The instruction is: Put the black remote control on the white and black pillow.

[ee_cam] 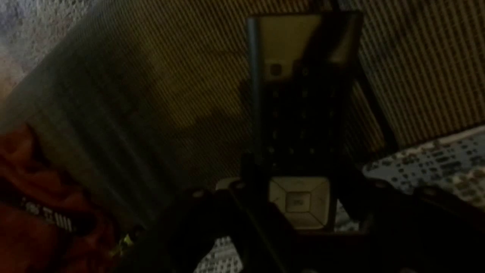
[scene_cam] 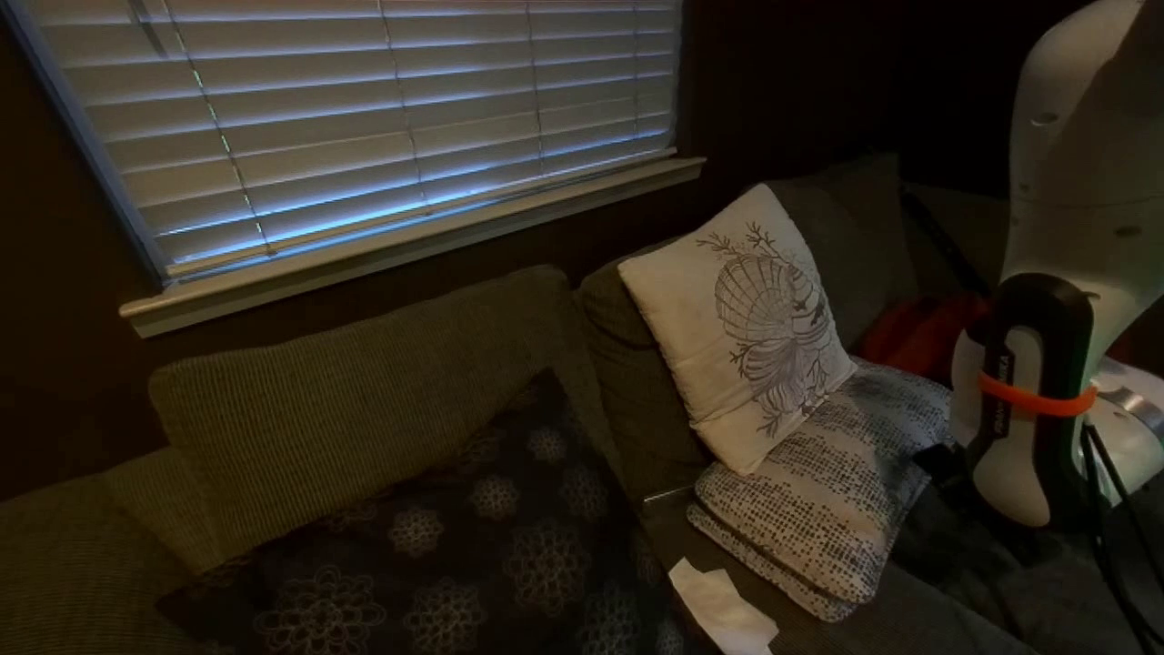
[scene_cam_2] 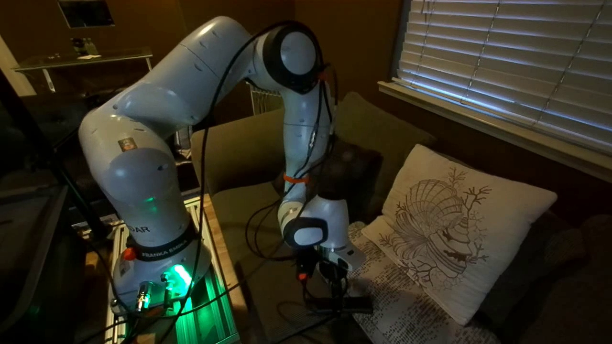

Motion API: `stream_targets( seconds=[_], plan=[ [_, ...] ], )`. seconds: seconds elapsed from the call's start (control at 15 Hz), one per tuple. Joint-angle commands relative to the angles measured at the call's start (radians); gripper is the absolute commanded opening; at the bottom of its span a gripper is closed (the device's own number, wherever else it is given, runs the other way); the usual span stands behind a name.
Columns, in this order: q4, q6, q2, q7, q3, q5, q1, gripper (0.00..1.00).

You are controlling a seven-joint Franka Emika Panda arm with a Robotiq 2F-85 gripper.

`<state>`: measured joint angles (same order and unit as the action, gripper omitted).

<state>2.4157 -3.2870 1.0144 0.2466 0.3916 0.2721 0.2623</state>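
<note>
Over the sofa (scene_cam_2: 248,210), near the white and black pillow (scene_cam: 818,491) | pincer (ee_cam: 298,168) is grasping the black remote control (ee_cam: 303,110) across its body | cream shell-motif pillow (scene_cam: 746,337) is resting tilted on the white and black pillow

Obstacle atop speckled pillow (scene_cam: 823,487): shell cushion (scene_cam: 746,332)

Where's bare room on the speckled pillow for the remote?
In an exterior view, the speckled pillow is bare from the shell pillow to the edge facing the white scrap. Crowded: the shell pillow's lower edge, and beside the tool and remote.
</note>
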Motion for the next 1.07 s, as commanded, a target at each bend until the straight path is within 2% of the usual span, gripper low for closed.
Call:
stream_targets(
  seconds=[0.0,0.2,0.47,0.73,1.0],
  plan=[
    [0.023,0.032,-0.055,-0.044,0.100,-0.004,0.158,0.29],
    [-0.025,0.019,-0.059,-0.096,0.120,-0.043,0.202,0.29],
    [-0.092,0.014,-0.067,-0.161,0.103,-0.088,0.198,0.29],
    [-0.177,0.002,-0.065,-0.218,0.041,-0.160,0.117,0.29],
    [-0.248,0.064,-0.078,-0.231,-0.080,-0.204,-0.014,0.29]
  ],
)
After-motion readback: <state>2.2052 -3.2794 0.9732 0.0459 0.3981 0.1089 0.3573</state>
